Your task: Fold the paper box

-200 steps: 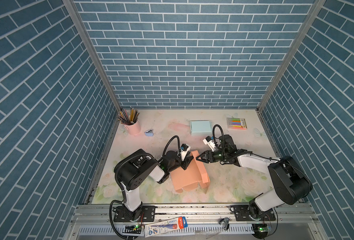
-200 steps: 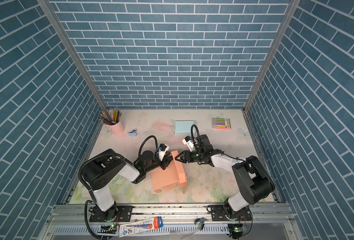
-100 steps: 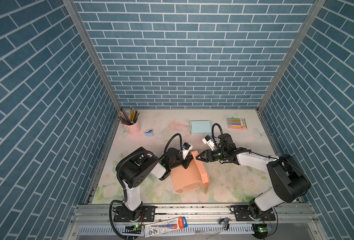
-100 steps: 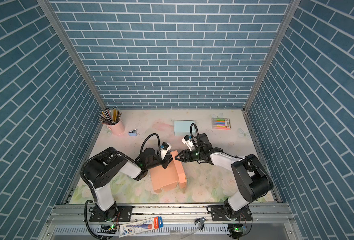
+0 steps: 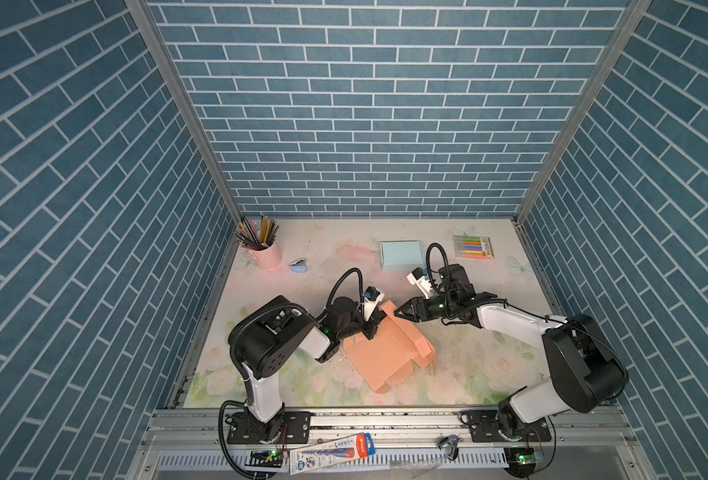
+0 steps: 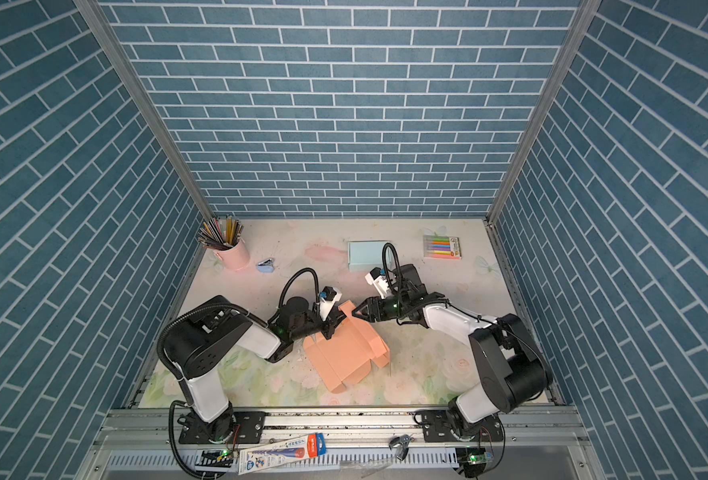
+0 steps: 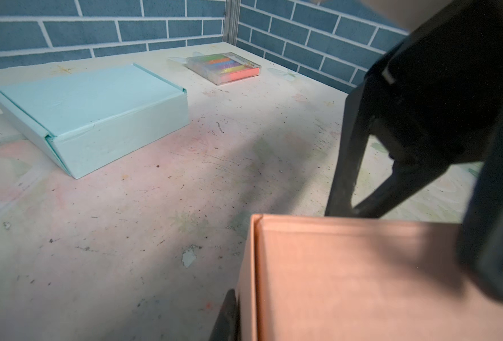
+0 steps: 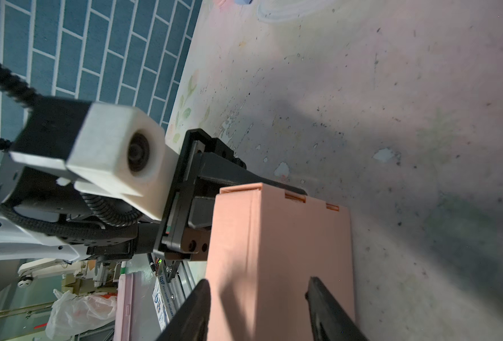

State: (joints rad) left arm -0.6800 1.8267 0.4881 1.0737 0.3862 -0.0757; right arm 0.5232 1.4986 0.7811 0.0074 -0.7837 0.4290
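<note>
Low over the floral-printed bench (image 5: 489, 365), in a top view, the left arm (image 5: 277, 340) sits folded by the left edge with its forearm reaching toward the middle. The left gripper (image 5: 373, 326) is clamped on the rear wall of the salmon-pink paper box (image 5: 385, 359), which is half folded and lies near the middle of the front edge. The right arm (image 5: 510, 322) stretches in level from the front right corner, and the right gripper (image 5: 400, 312) points at the box's raised rear flap. I count two arms, one pink box, one pale blue flat box (image 5: 401, 254), one pink cup of pencils (image 5: 267, 255), one small blue stapler (image 5: 298, 266) and one clear pack of coloured markers (image 5: 472, 247). From the left wrist, the pink wall (image 7: 347, 280) fills the foreground with a blurred finger (image 7: 498, 236) over it. One blue box and one marker pack lie beyond. From the right wrist, two black fingers (image 8: 197, 310) stand apart over the pink panel, gripping nothing. Whether they touch the panel cannot be told.
</note>
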